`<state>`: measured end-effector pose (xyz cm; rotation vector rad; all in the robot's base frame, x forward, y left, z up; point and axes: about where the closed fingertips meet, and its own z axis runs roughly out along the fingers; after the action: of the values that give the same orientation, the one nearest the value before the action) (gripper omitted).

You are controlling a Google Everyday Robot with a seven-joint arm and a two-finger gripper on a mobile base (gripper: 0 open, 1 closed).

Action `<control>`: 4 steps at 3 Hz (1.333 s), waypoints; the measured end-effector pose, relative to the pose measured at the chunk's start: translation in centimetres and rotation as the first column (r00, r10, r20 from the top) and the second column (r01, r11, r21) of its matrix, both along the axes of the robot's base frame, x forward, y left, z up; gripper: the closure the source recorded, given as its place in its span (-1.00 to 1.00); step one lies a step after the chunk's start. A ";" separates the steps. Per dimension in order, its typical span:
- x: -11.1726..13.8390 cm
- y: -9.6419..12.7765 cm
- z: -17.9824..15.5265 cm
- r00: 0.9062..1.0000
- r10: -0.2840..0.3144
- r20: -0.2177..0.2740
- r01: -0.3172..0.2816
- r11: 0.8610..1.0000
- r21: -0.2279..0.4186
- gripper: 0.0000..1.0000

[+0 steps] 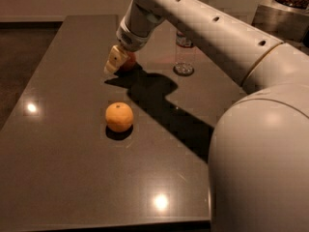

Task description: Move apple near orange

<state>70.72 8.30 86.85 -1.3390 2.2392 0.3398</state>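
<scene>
1 apple (129,62), 1 orange (119,116), 1 clear btl (184,57), 1 table (63,168), 1 tool (115,62) right by apple

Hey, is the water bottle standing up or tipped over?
Upright: the bottle has its base flat on the table, with its top hidden behind the arm. The tool is at the apple.
</scene>
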 end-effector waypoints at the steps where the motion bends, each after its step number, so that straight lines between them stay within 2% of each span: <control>1: 0.6 0.1 -0.3 1.000 -0.002 -0.008 0.002 1.000 0.001 -0.10; 2: -0.6 -0.3 0.5 0.999 0.049 0.001 -0.049 0.999 0.012 0.36; 3: -4.0 -1.1 2.3 0.988 0.148 0.040 -0.149 0.989 0.020 0.83; 4: -8.9 -2.6 3.3 0.963 0.262 0.071 -0.262 0.965 0.000 1.00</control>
<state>61.84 5.70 90.10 -1.6208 2.0025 0.3886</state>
